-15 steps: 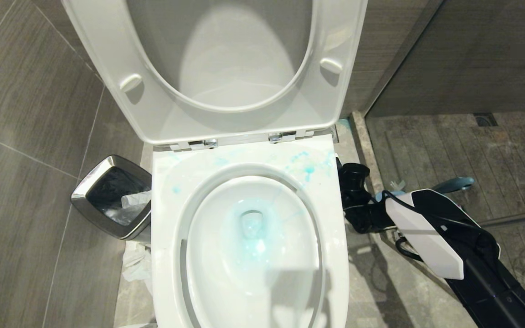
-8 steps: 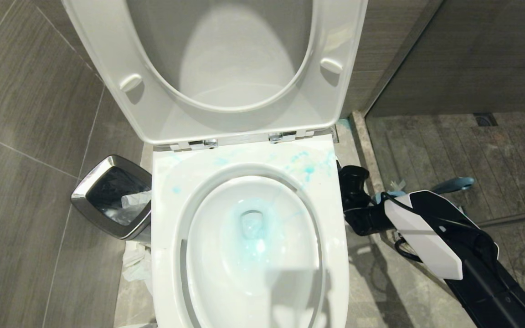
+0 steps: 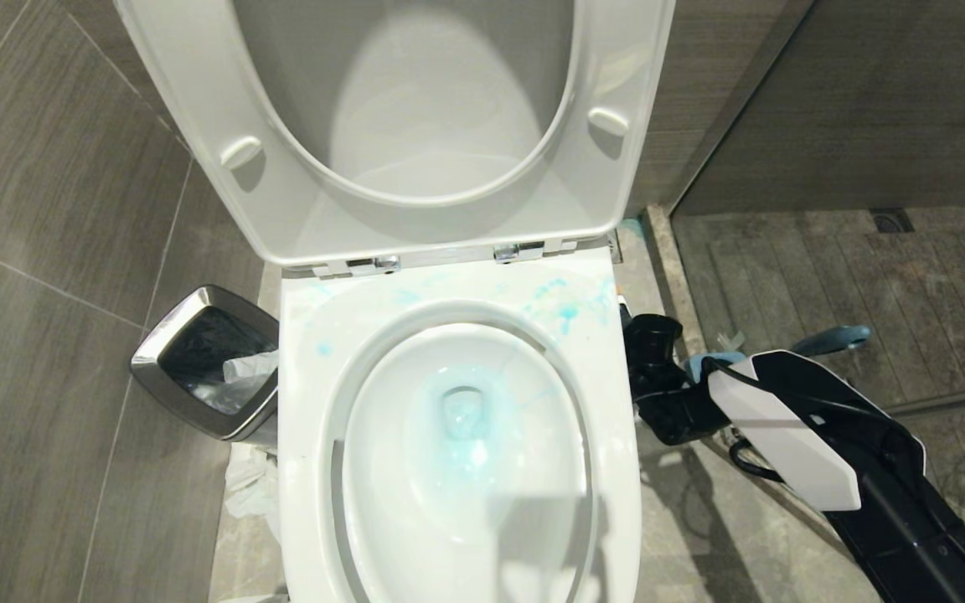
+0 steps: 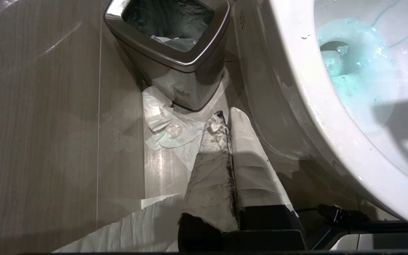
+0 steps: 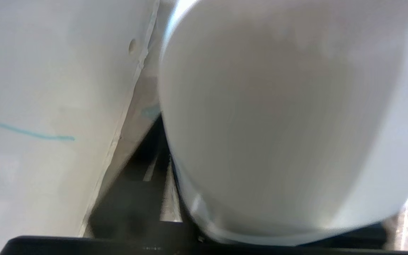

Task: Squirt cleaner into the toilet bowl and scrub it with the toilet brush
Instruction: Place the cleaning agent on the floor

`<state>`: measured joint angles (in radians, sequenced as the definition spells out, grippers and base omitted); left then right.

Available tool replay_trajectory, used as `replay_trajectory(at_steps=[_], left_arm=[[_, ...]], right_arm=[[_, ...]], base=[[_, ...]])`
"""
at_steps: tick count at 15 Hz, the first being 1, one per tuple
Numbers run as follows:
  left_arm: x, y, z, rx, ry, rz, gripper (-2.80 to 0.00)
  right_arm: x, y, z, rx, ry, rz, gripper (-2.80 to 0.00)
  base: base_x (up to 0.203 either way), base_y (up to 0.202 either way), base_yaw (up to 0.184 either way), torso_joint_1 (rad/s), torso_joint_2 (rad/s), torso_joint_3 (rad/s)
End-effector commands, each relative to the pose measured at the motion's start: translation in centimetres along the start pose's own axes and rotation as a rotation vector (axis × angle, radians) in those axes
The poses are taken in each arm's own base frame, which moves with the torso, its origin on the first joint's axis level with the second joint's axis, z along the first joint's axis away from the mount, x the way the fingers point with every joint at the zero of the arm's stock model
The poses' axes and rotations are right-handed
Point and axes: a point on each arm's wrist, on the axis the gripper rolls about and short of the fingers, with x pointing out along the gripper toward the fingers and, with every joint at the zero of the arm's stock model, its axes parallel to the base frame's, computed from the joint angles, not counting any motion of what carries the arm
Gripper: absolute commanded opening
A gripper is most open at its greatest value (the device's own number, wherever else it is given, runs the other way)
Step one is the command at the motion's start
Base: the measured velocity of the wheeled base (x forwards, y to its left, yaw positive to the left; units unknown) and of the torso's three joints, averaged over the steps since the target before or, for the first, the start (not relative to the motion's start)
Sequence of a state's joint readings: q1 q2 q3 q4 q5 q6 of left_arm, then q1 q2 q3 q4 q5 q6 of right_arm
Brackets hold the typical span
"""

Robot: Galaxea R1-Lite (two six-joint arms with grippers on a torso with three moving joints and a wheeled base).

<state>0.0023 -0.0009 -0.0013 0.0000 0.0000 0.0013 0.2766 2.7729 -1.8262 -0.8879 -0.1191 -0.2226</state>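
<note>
Light blue cleaner already pools in the toilet bowl and spatters its rim, so the squirting looks done. The right gripper sits low beside the toilet; whether it grips the white bottle filling its wrist view cannot be told. Just behind lies the toilet brush. Next comes grasping its handle. The left gripper, parked near the steel bin, is closed.

Toilet bowl: white glossy oval, seat and lid raised upright, pale blue liquid pooled around drain, blue splashes on rear rim. Toilet brush: slate-blue handle end visible right of bowl, beyond the arm. Cleaner: white, blurred, close beside bowl's outer wall.
</note>
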Motion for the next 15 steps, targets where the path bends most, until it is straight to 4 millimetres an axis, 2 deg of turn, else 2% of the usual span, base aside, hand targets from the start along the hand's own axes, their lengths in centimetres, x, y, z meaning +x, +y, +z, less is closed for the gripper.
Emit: replay_trajectory(at_steps=[1, 5, 15], left_arm=[[0.0, 0.0, 0.0, 0.0, 0.001, 0.001, -2.8], [0.0, 0.0, 0.0, 0.0, 0.001, 0.001, -2.8], [0.0, 0.0, 0.0, 0.001, 0.001, 0.001, -2.8]], right_arm=[[-0.1, -0.2, 0.6, -0.002, -0.008, -0.003, 0.0], [-0.4, -0.1, 0.7, -0.003, -0.004, 0.001, 0.0], [-2.5, 0.5, -0.3, -0.003, 0.029, 0.021, 0.0]], base=[[0.0, 0.0, 0.0, 0.0, 0.0, 0.0], [0.0, 0.0, 0.0, 0.0, 0.0, 0.0], [0.0, 0.0, 0.0, 0.0, 0.0, 0.0]])
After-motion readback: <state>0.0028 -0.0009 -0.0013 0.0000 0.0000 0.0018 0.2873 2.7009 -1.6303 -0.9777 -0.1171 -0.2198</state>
